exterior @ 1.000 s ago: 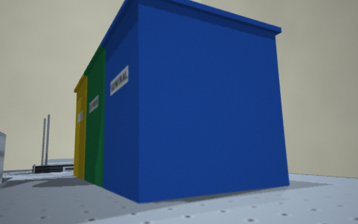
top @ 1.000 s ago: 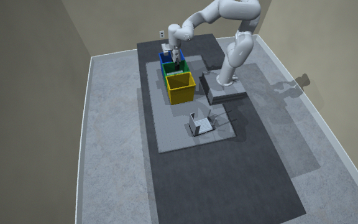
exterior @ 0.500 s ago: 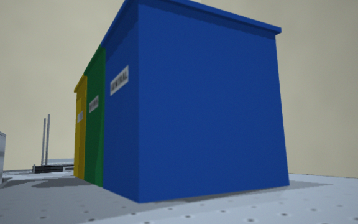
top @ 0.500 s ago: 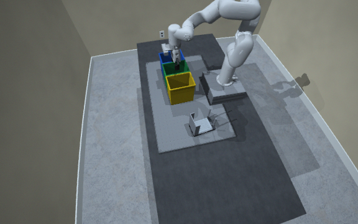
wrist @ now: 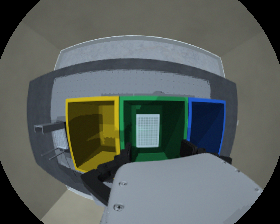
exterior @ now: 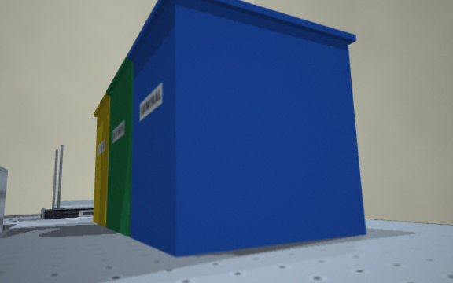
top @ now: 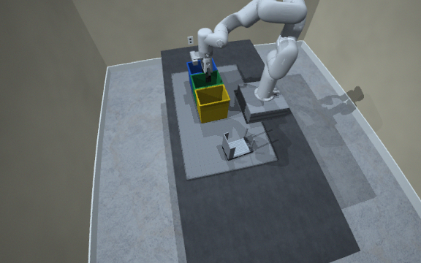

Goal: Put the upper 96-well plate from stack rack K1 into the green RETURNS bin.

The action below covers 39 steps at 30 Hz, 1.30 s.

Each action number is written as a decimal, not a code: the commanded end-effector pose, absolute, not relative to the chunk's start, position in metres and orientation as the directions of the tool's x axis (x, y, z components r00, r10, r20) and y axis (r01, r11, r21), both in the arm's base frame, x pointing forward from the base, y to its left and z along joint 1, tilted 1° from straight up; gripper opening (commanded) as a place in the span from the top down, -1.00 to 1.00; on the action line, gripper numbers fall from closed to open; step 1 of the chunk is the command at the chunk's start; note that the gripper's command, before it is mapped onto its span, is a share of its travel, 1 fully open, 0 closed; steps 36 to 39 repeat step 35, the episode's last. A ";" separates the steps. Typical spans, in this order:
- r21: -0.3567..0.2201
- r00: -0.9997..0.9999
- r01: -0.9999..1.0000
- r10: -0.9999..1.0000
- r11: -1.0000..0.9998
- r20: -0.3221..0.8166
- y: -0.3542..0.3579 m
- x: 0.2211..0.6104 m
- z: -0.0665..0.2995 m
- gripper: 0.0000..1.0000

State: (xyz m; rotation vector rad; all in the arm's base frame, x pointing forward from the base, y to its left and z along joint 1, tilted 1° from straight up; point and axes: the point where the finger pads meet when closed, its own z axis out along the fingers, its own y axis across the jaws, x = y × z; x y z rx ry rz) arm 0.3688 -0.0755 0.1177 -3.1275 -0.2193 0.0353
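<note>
My gripper (top: 207,73) (wrist: 157,149) is open and hangs above the green RETURNS bin (top: 196,79) (wrist: 126,129) (exterior: 120,177), the middle of three bins in a row. The white 96-well plate (wrist: 149,129) is down inside the green bin, clear of my fingers, seen from above in the wrist view. The stack rack K1 (top: 227,144) (exterior: 57,177) stands on the light mat in front of the bins, with the lower plate (top: 240,147) still in it.
The blue bin (top: 189,67) (exterior: 250,137) (wrist: 205,125) stands behind the green one and the yellow bin (top: 213,107) (exterior: 101,177) (wrist: 91,136) in front; all three are upright. The arm's base block (top: 265,109) is to the right of the bins.
</note>
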 end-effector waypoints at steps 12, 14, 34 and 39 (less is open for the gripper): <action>-0.006 0.990 0.140 0.140 -0.990 -0.017 -0.076 0.371 0.152 -1.00; -0.006 0.990 0.140 0.140 -0.990 -0.017 -0.076 0.371 0.158 -1.00; -0.006 0.990 0.140 0.140 -0.990 -0.017 -0.076 0.371 0.158 -1.00; -0.006 0.990 0.140 0.140 -0.990 -0.017 -0.076 0.371 0.158 -1.00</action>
